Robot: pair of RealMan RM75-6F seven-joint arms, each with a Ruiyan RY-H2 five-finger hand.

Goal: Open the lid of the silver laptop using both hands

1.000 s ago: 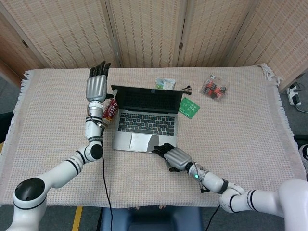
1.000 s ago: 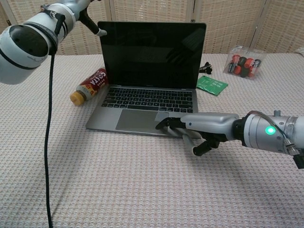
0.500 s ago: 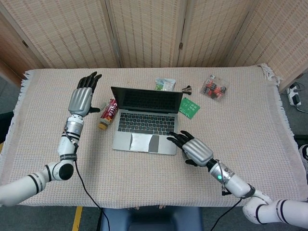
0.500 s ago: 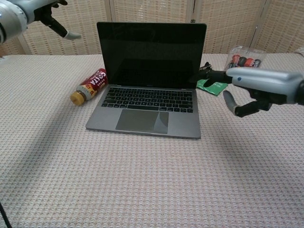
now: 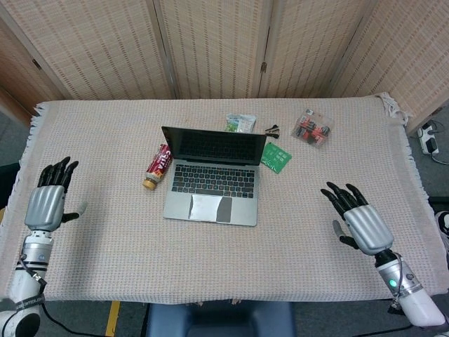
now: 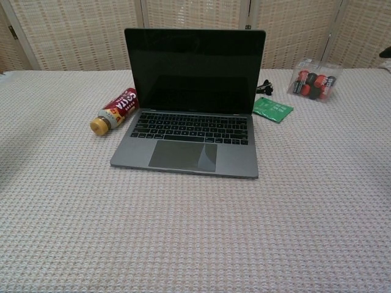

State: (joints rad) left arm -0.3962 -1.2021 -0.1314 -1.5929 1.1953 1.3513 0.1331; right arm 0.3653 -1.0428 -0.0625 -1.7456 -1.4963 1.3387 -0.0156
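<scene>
The silver laptop (image 5: pixel 210 182) (image 6: pixel 189 128) stands in the middle of the table with its lid raised upright and its dark screen facing me. My left hand (image 5: pixel 48 202) hovers far off at the table's left edge, fingers spread, holding nothing. My right hand (image 5: pixel 358 219) is over the table's right front, well clear of the laptop, fingers also spread and empty. Neither hand shows in the chest view.
A red bottle (image 5: pixel 157 166) (image 6: pixel 115 110) lies on its side left of the laptop. A green packet (image 5: pixel 276 156) (image 6: pixel 272 109) lies to its right, a clear box of batteries (image 5: pixel 313 127) (image 6: pixel 313 79) at back right, a snack pack (image 5: pixel 240 123) behind the lid. A woven cloth (image 5: pixel 105 246) covers the table.
Both hands have pulled away from the laptop: the left from beside the lid to the far left edge, the right from the laptop's front corner to the right front. The lid stays upright.
</scene>
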